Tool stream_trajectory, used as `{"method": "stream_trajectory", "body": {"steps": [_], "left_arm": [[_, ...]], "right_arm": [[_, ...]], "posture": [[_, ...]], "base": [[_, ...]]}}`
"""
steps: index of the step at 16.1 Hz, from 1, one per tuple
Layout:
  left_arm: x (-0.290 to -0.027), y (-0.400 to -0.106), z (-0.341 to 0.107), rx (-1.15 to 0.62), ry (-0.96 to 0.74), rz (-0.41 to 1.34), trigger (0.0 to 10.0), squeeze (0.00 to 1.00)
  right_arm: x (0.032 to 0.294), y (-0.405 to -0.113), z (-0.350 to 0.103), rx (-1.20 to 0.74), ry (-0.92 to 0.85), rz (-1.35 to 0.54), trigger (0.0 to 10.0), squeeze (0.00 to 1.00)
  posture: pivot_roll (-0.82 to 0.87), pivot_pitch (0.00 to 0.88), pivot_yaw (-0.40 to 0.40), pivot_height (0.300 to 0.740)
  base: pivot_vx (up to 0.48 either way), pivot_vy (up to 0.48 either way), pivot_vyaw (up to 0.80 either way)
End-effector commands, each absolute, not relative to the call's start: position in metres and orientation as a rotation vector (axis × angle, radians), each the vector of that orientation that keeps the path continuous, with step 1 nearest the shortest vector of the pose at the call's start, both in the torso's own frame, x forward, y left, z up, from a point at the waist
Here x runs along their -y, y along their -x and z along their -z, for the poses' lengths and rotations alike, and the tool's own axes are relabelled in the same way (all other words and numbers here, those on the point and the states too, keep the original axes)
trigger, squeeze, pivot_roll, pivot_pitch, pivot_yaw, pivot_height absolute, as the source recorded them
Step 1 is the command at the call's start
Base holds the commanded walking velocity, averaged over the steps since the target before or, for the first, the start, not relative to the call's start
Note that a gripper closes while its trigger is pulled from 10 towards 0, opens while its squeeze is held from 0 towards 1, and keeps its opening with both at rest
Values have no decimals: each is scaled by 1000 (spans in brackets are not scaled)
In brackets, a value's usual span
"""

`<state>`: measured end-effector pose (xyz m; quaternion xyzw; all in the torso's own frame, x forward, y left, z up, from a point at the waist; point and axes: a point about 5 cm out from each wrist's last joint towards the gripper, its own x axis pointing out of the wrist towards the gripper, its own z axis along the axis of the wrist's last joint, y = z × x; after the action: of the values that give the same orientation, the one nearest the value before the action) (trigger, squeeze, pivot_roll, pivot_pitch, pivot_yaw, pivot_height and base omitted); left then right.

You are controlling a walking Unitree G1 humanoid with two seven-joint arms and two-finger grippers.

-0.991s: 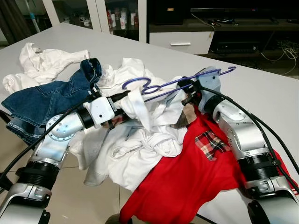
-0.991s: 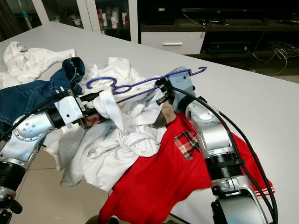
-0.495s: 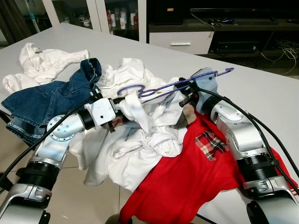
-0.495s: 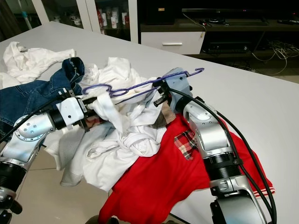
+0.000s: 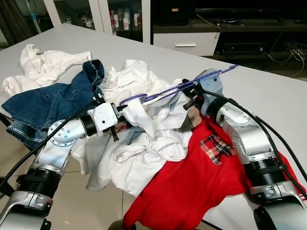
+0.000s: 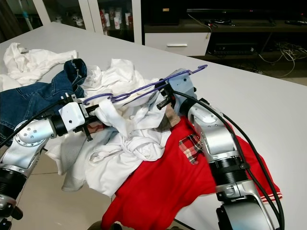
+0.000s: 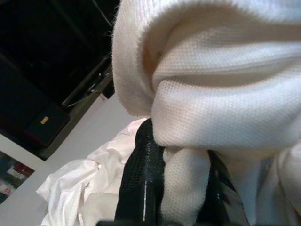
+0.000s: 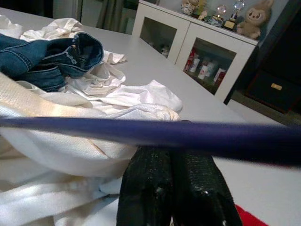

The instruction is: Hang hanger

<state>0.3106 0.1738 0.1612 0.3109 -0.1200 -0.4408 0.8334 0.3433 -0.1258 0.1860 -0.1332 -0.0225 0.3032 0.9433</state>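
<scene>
The right gripper (image 8: 174, 188) has its fingers pressed together on the purple hanger (image 5: 182, 87), which crosses just above them. The left gripper (image 7: 181, 188) fingers pinch the white garment (image 7: 211, 103) bunched between them, over the worktop (image 5: 268, 91).

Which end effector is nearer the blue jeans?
Left. The left end effector, gripping a white garment, is just beside the blue jeans; the right end effector, on the purple hanger, is farther away.

You have the right claw (image 5: 190, 95) clamped on the purple hanger (image 5: 178, 86), held above the white shirt (image 5: 148, 120). The left claw (image 5: 125, 106) pinches that shirt. Jeans (image 5: 45, 103) lie on the bench (image 5: 268, 91).
</scene>
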Motion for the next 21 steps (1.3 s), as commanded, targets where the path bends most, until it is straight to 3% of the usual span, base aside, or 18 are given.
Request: {"method": "stream_trajectory", "body": {"steps": [1, 6, 12, 17, 21], "left_arm": [[-178, -315, -169, 274, -640, 886, 0, 0], [-193, -321, -180, 269, -562, 778, 0, 0], [-200, -328, -190, 245, -585, 729, 0, 0], [-187, -305, -196, 341, -505, 954, 0, 0], [-185, -297, -196, 322, -493, 1053, 0, 0]], "right_arm": [[130, -340, -191, 68, 274, -624, 0, 0], [157, -338, -198, 148, 312, -501, 0, 0], [165, -342, -225, 293, 343, -364, 0, 0], [188, -354, -234, 302, 311, -160, 0, 0], [191, -360, -245, 318, 322, -137, 0, 0]], "posture": [[79, 0, -3, 740], [81, 0, -4, 740], [76, 0, 3, 740], [77, 0, 6, 740], [77, 0, 7, 740]], "base": [[0, 0, 0], [0, 0, 0], [0, 0, 0], [0, 0, 0], [0, 0, 0]]}}
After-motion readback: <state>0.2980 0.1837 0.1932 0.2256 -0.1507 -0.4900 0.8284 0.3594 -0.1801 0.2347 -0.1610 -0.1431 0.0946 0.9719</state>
